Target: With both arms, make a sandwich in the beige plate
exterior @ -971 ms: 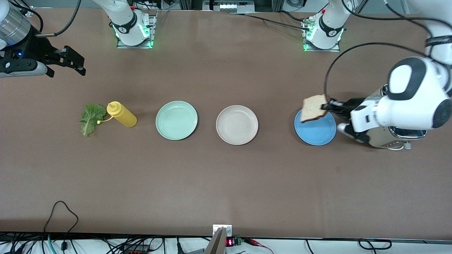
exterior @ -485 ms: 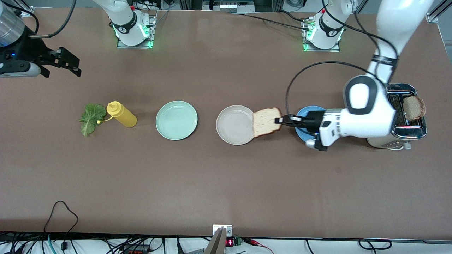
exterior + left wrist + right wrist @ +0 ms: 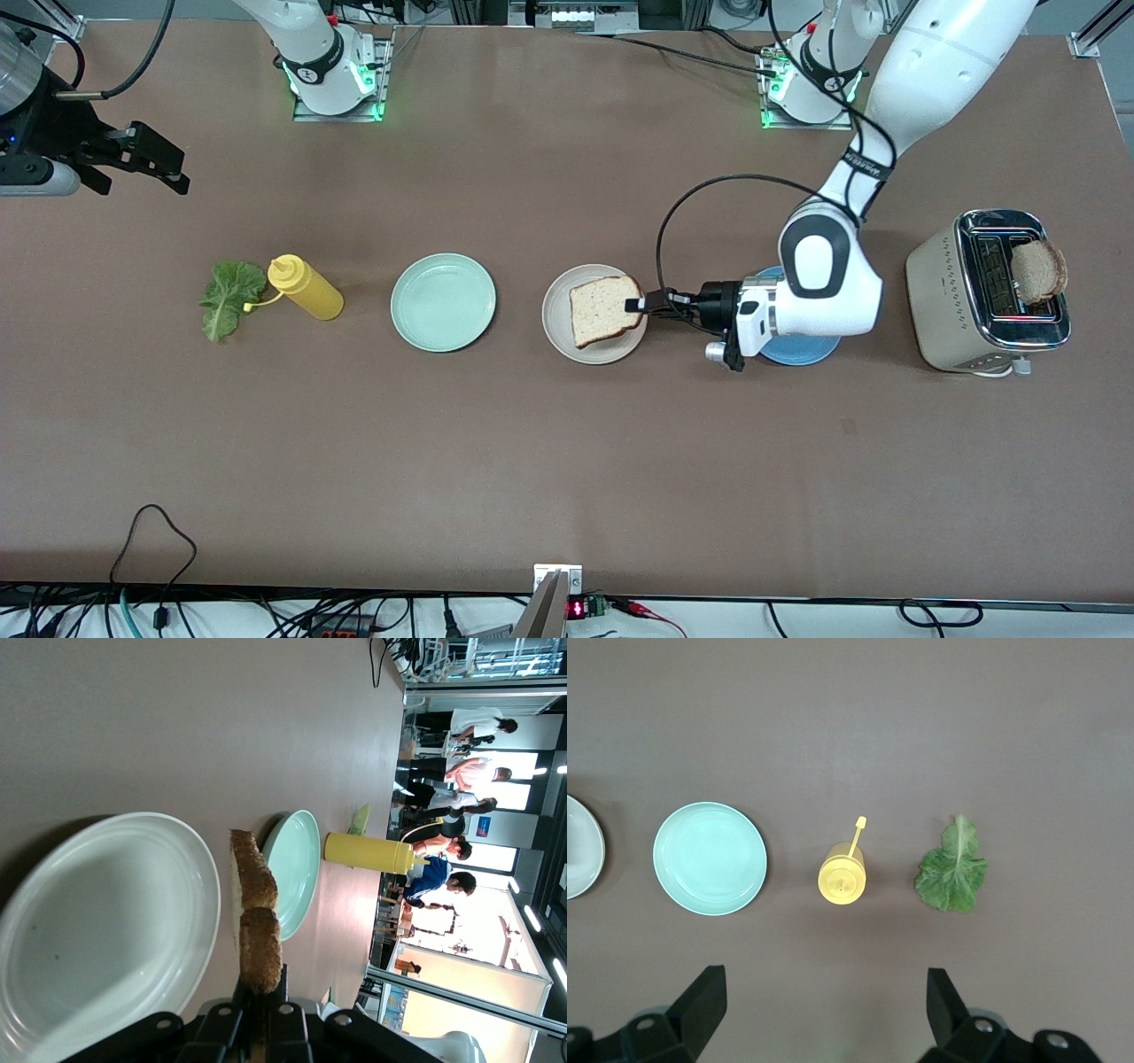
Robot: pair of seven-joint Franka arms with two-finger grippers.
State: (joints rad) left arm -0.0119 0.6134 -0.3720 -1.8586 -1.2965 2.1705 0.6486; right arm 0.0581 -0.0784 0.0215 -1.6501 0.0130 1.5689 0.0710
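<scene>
The left gripper (image 3: 640,305) pinches a bread slice (image 3: 604,310) by its 3 o'clock edge over the beige plate (image 3: 558,324). The right gripper (image 3: 151,164) (waiting, fingers spread) hangs at the table's 10 o'clock corner, beyond the lettuce leaf (image 3: 229,298).

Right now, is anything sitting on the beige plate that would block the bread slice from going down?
Nothing visible. The left end effector holds the bread slice over the beige plate, whose surface under it looks bare.
</scene>
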